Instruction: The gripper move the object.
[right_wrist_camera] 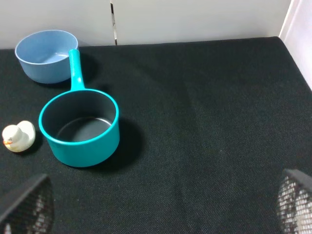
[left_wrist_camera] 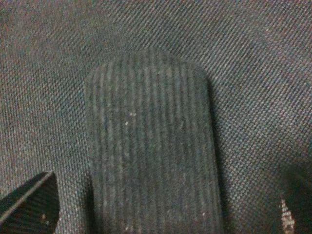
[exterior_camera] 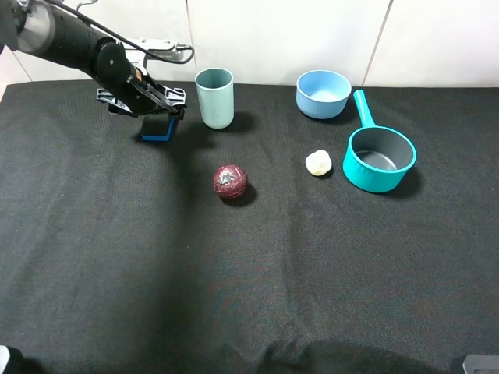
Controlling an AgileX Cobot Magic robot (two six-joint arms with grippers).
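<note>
The object, a flat block with a black scouring top over a blue base [exterior_camera: 158, 129], lies on the black cloth at the back left, just left of the cup. My left gripper [exterior_camera: 150, 105] is right over it. In the left wrist view the block's ribbed black top [left_wrist_camera: 151, 146] fills the middle, and the gripper [left_wrist_camera: 161, 212] is open with one black finger [left_wrist_camera: 27, 204] on each side, apart from the block. My right gripper [right_wrist_camera: 156, 204] is open and empty above bare cloth near the front right.
A pale green cup [exterior_camera: 214, 97] stands just right of the block. A dark red ball [exterior_camera: 231, 181] lies mid-table. A cream lump [exterior_camera: 318, 163], a teal saucepan [exterior_camera: 379, 158] and a blue bowl [exterior_camera: 323, 93] are at the back right.
</note>
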